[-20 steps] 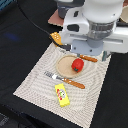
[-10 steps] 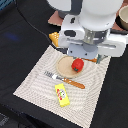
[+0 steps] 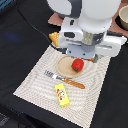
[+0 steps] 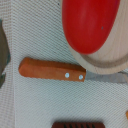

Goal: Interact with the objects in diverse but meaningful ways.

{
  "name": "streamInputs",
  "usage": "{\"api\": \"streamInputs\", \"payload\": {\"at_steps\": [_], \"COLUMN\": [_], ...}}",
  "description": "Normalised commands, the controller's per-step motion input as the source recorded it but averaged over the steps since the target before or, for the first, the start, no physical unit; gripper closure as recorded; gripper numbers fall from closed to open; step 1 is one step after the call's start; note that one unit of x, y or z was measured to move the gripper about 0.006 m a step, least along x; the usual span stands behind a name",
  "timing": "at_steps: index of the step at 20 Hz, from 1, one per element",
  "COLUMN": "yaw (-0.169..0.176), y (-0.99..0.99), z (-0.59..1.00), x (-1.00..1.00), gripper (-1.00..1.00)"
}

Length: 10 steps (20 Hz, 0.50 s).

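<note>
A red tomato [image 3: 77,65] lies on a round wooden plate [image 3: 64,68] on the woven mat. The wrist view shows the tomato [image 4: 90,22] close up, resting over the plate's rim [image 4: 107,61]. My gripper [image 3: 83,54] hangs above the knife handle, just behind the tomato, its fingers hidden under the white hand, so I cannot see how they stand. An orange-yellow bread block [image 3: 53,38] sits at the mat's far corner. A flat yellow packet [image 3: 61,95] lies near the mat's front edge. A ribbed dark-brown shape [image 4: 77,123] at the wrist view's edge may be the sausage.
A wooden-handled fork [image 3: 65,80] lies in front of the plate. A wooden-handled knife [image 4: 50,70] rests beside the plate. A beige bowl [image 3: 122,17] stands at the back on the exterior view's right. Black tabletop [image 3: 20,55] surrounds the mat [image 3: 40,90].
The arm has shifted only slightly. The tomato, packet, bread block and fork lie where they were.
</note>
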Motion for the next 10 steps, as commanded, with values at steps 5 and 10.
{"api": "streamInputs", "payload": {"at_steps": [5,10], "yaw": [0.0,0.0], "y": [0.04,0.11], "z": [-0.39,-0.3], "x": [-0.43,-0.38], "gripper": [-1.0,-1.0]}}
